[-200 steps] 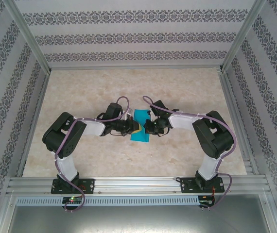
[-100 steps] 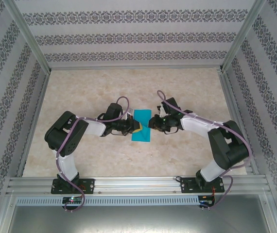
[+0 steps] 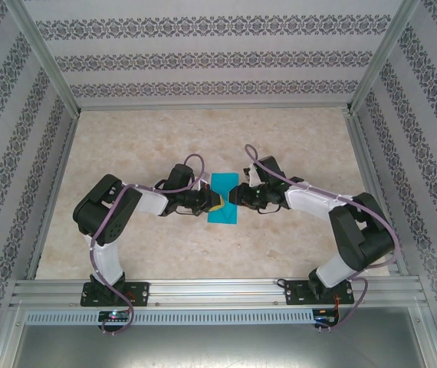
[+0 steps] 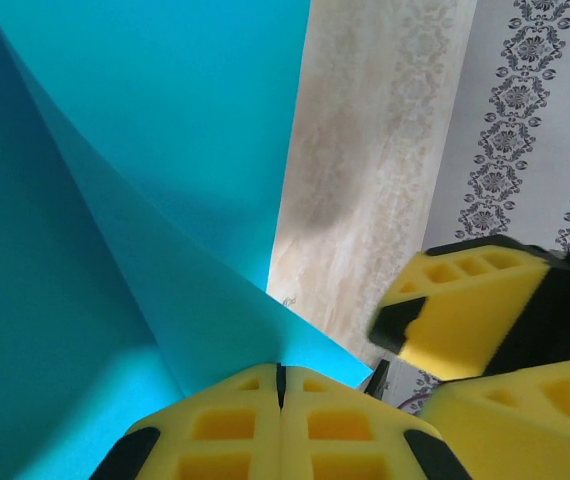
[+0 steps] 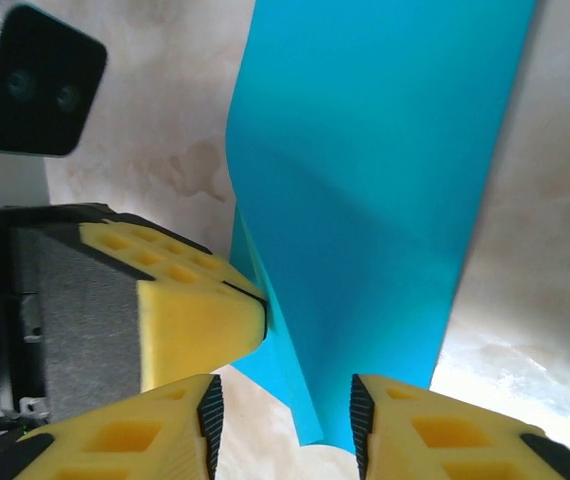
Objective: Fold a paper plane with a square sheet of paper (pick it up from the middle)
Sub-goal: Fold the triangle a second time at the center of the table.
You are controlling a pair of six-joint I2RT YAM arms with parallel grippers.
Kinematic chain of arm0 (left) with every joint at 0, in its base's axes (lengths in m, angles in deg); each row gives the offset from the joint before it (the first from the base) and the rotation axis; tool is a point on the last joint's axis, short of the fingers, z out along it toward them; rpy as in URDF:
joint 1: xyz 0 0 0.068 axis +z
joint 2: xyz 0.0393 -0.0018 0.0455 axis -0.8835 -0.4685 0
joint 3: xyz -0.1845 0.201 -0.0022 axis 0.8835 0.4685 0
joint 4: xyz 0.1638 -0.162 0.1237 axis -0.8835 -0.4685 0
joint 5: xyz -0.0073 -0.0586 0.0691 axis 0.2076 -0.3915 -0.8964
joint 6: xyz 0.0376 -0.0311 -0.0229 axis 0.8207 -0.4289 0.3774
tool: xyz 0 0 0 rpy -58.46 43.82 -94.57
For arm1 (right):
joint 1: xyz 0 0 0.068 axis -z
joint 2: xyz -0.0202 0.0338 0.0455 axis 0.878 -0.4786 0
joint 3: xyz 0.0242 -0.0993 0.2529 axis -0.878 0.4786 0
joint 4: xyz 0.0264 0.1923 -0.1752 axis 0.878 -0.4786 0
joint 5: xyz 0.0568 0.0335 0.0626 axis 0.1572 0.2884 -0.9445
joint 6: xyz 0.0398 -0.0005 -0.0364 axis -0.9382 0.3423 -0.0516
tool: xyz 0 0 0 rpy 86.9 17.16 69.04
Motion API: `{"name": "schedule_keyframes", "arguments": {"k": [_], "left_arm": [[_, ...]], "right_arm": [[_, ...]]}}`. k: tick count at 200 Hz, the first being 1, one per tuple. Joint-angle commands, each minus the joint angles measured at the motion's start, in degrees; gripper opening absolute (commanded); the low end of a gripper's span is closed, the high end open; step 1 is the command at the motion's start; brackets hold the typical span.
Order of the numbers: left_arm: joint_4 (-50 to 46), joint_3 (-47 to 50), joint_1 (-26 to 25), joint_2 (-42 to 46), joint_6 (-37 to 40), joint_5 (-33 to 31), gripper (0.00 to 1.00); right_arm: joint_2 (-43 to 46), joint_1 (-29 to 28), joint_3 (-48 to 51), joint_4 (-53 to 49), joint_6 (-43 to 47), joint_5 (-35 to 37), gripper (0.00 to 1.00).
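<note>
**Top external view: both grippers meet at the paper mid-bench**

Top external places the paper (image 3: 223, 208) near the middle of the bench (image 3: 142, 138). It is a teal strip taller than it is wide, so I judge it already folded once. The left gripper (image 3: 214, 202) comes at its left edge and the right gripper (image 3: 234, 196) at its right edge. Each arm reaches inward from its own side, so each can work one side of the sheet. From above I cannot tell how either pair of jaws stands.

Left wrist settles that for its own gripper. The left gripper's jaws are pressed together, and a raised flap of paper runs into the seam between them. It is pinching the paper at an edge or corner, lifting that part off the bench while the rest lies lower. That hold likely serves to present the sheet, raised and steady, to the other arm. The right gripper's yellow jaws sit just beside it, to the right.

Right wrist shows what the others hide. The right gripper's jaws are spread, and the paper's near edge appears to lie between them without being clamped. The paper bows upward here. I read this as the right gripper lining up to take the lifted edge, where a poor bite could crumple the thin sheet
</note>
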Motion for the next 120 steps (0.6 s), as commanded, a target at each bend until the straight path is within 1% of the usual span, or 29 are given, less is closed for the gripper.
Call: {"name": "schedule_keyframes", "arguments": {"k": [1,30,58,78,88,99,120], "left_arm": [[1.94,-0.33,-0.64,-0.63,-0.46,0.90,0.00],[1.81,-0.32,-0.70,-0.37,-0.41,0.99,0.00],[1.80,-0.38,-0.67,-0.45,-0.41,0.99,0.00],[1.72,-0.58,-0.72,-0.19,-0.45,1.14,0.00],[1.72,-0.57,-0.74,0.15,-0.46,1.17,0.00],[1.51,-0.72,-0.71,0.42,-0.25,1.26,0.00],[-1.29,-1.72,-1.06,1.45,2.15,1.33,0.00]], "right_arm": [[-1.92,-0.59,-1.11,1.20,0.68,-1.71,0.39],[-3.26,-0.64,-0.79,1.58,0.53,-1.82,0.37],[-3.75,-0.70,-0.73,2.74,0.07,-2.79,0.26],[-3.59,-0.43,-1.11,1.87,0.46,-0.79,0.16],[-3.70,-0.16,-1.28,1.03,0.89,0.16,0.13],[-3.95,0.18,-1.59,0.28,1.73,0.76,0.08],[-4.68,0.53,-2.08,-0.45,3.69,0.80,0.05]]}}
